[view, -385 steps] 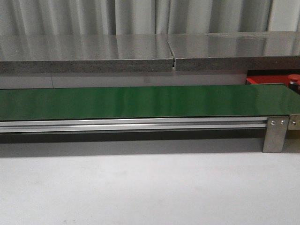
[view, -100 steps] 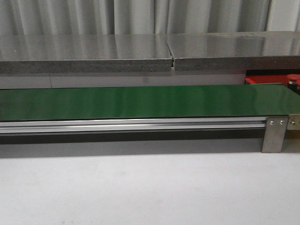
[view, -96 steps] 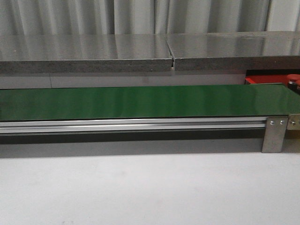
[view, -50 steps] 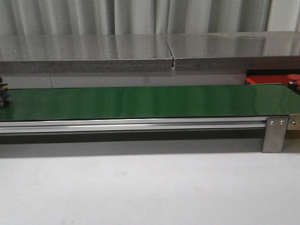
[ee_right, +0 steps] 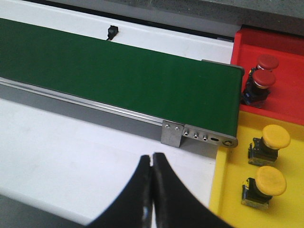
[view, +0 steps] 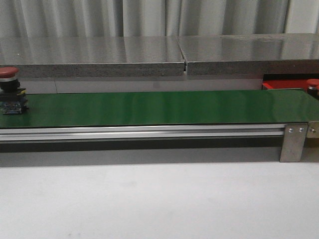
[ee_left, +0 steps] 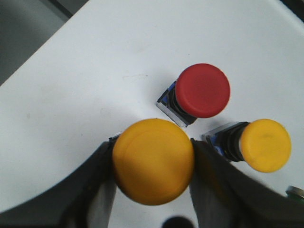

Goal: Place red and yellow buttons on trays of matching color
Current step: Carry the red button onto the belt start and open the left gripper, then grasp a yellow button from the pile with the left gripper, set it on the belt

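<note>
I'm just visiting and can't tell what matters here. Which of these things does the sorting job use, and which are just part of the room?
Part of the job:
- red button riding the belt
- yellow button between the left gripper's fingers
- red tray
- yellow tray
- buttons already sorted
- green belt

Just there:
- grey shelf
- curtain

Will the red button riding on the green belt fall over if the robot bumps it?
Probably, if bumped high up. The red button stands upright on the green belt, with a wide domed cap over a narrower body, so it looks top-heavy. Its blocky base should stop it from rolling far. It looks hard, not squishy.
</note>
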